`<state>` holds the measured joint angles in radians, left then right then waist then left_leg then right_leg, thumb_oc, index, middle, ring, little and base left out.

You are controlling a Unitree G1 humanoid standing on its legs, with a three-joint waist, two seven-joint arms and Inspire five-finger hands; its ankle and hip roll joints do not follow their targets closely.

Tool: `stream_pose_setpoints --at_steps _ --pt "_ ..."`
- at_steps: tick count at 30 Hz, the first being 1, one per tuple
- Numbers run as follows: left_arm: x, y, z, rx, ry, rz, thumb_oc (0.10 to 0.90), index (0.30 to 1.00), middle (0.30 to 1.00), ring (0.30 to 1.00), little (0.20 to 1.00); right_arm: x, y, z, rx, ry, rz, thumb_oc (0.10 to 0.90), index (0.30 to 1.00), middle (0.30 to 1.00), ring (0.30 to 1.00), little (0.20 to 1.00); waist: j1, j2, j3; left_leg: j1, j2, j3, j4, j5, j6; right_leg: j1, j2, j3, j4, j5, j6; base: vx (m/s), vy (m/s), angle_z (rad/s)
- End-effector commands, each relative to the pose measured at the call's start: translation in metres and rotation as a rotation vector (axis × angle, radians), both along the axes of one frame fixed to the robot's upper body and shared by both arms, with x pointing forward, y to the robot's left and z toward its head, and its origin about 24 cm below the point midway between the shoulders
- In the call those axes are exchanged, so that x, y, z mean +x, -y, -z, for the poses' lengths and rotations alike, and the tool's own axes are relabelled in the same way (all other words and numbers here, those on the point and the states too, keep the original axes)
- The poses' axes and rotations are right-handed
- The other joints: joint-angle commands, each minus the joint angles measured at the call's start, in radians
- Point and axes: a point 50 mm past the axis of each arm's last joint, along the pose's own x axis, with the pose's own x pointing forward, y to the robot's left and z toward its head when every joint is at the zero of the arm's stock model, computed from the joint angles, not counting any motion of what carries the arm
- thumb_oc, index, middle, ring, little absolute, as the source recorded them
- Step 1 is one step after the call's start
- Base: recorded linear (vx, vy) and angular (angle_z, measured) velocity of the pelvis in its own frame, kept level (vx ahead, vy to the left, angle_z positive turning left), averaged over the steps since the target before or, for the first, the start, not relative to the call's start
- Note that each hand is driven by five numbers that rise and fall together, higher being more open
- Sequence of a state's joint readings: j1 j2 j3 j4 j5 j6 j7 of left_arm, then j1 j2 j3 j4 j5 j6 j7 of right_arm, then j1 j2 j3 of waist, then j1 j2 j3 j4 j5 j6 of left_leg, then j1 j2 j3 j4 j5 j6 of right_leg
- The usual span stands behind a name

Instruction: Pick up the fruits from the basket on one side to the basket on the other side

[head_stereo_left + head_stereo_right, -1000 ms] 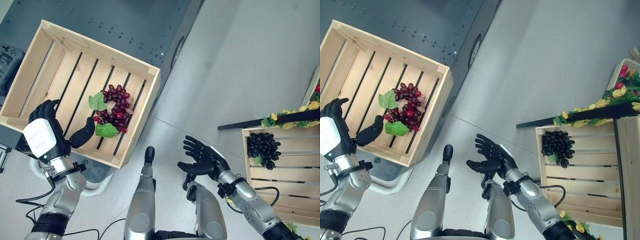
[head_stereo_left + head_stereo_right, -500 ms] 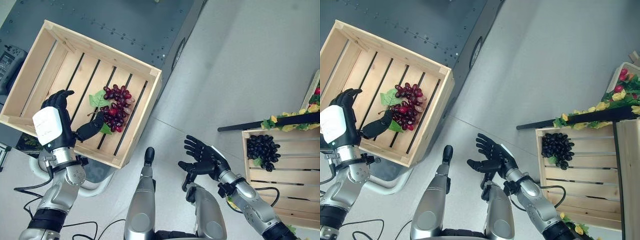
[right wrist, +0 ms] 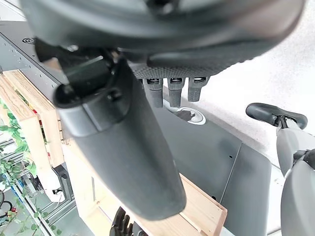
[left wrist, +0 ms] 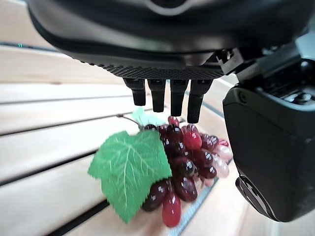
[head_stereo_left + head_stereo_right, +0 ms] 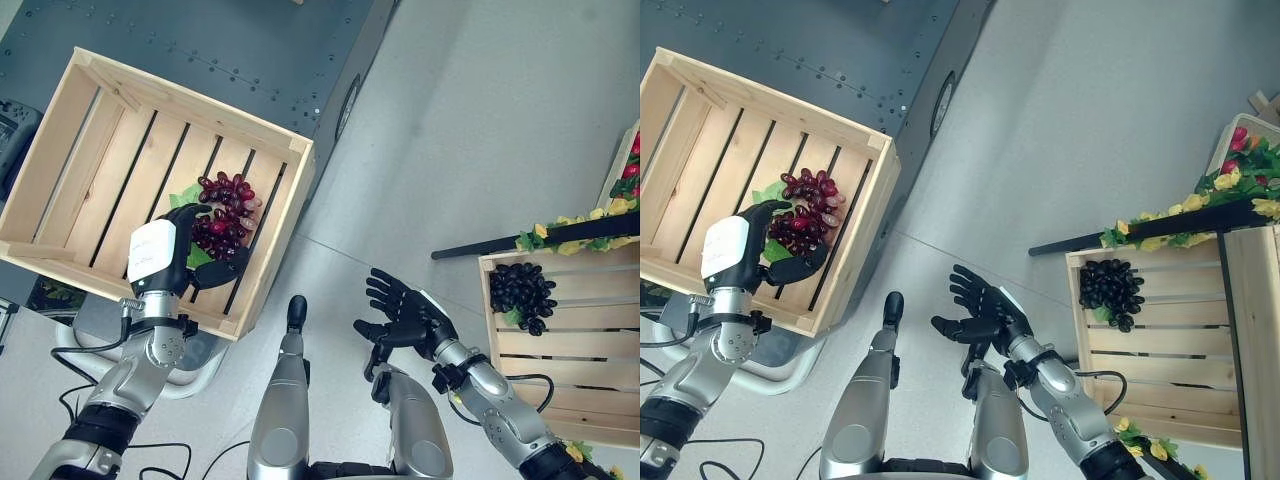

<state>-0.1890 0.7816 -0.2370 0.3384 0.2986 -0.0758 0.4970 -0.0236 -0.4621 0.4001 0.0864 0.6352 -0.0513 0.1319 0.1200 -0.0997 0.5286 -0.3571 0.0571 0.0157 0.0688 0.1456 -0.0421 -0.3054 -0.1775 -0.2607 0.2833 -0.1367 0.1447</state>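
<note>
A bunch of red grapes (image 5: 224, 208) with green leaves (image 4: 130, 170) lies on the slats of the left wooden crate (image 5: 200, 96). My left hand (image 5: 160, 256) hovers right over the bunch, open, its fingers (image 4: 158, 96) reaching to the left side of the bunch and its thumb (image 5: 226, 272) below it. I cannot tell whether it touches the fruit. A bunch of dark grapes (image 5: 521, 291) rests in the right wooden crate (image 5: 566, 345). My right hand (image 5: 408, 316) is open, palm facing left, above the floor between the crates and holds nothing.
The left crate sits on a dark metal platform (image 5: 250, 40). A black bar with yellow flowers and leaves (image 5: 545, 240) lies behind the right crate. Grey floor (image 5: 470, 130) stretches between the crates.
My left hand has moved from the crate's near left edge rightwards over the red grapes, so its fingers and thumb now bracket the bunch. The right hand has stayed put.
</note>
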Motion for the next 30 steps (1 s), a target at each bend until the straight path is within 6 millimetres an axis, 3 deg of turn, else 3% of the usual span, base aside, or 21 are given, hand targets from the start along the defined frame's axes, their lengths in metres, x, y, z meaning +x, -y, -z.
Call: stream_pose_setpoints --at_steps 1,30 --pt "0.014 0.001 -0.025 -0.042 0.09 0.018 0.8 0.9 0.9 0.9 0.9 0.009 -0.002 -0.03 0.022 0.148 -0.056 0.8 0.9 0.9 0.9 0.9 -0.045 0.015 -0.009 0.004 -0.092 0.065 0.102 -0.134 0.027 -0.034 0.089 -0.033 -0.054 0.112 -0.036 0.0 0.0 0.0" --pt "0.031 -0.008 0.012 0.149 -0.045 -0.257 0.8 0.9 0.9 0.9 0.9 0.016 -0.015 -0.031 0.02 0.143 -0.073 0.8 0.9 0.9 0.9 0.9 -0.072 -0.002 -0.009 -0.008 -0.087 0.083 0.119 -0.121 0.023 -0.056 0.083 -0.016 -0.035 0.12 -0.03 0.0 0.0 0.0"
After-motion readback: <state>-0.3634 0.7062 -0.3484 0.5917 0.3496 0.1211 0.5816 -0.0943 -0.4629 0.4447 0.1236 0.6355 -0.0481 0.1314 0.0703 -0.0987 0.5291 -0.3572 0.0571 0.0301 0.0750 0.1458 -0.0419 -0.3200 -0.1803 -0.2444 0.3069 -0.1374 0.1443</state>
